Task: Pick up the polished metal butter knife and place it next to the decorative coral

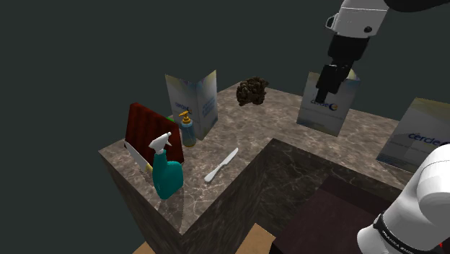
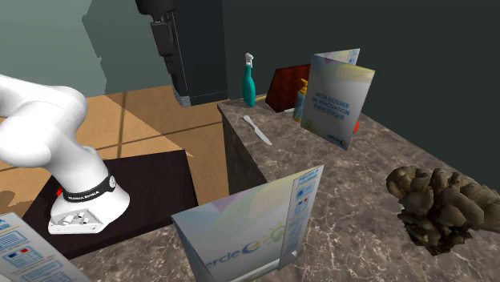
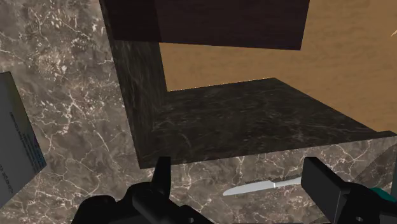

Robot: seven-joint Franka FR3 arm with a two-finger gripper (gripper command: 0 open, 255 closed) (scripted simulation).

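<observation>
Silvery metal, thin and flat: the butter knife (image 1: pixel 221 165) lies on the dark marbled bench (image 1: pixel 238 130), close to its inner edge, with the teal spray bottle (image 1: pixel 166 172) near it on the shoulder view's left. The jaws hang high above the bench, apart and holding nothing, well away from the knife. In the wrist view the knife lies far below them.

I see 3 likely risks:

- The blade sits so low that the jaws may scrape the stone or close over it without catching it.
- A nudge during the descent could slide the knife off the near edge to the floor.
- A wide approach could tip the spray bottle.

The brown coral (image 1: pixel 252 91) sits at the far corner, well apart from the knife. The folded leaflet (image 1: pixel 193 101) stands beside the path between them, so a low carry might clip it.
</observation>
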